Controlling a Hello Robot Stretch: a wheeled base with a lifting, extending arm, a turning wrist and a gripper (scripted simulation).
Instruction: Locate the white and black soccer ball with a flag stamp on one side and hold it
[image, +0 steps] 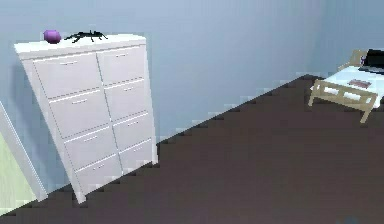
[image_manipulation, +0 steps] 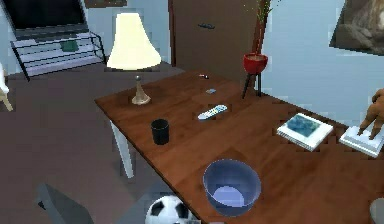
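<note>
The white and black soccer ball (image_manipulation: 172, 211) lies at the near edge of the arm side view, just left of a blue bowl (image_manipulation: 231, 186) that stands on the near part of a brown wooden table (image_manipulation: 260, 140). Whether the ball rests on the tabletop or just off its edge cannot be told. Farther along the table are a black cup (image_manipulation: 160, 131), a grey remote (image_manipulation: 211, 112), a cream-shaded lamp (image_manipulation: 133, 50) at the far left corner and 2 white books (image_manipulation: 304, 129) to the right. A red plant pot (image_manipulation: 256, 62) stands on the far part of the table. In the forward view a white dresser (image: 95, 110) with 8 drawers carries a purple ball (image: 51, 36) and a black spider-like figure (image: 88, 36). The state of the gripper cannot be told.
</note>
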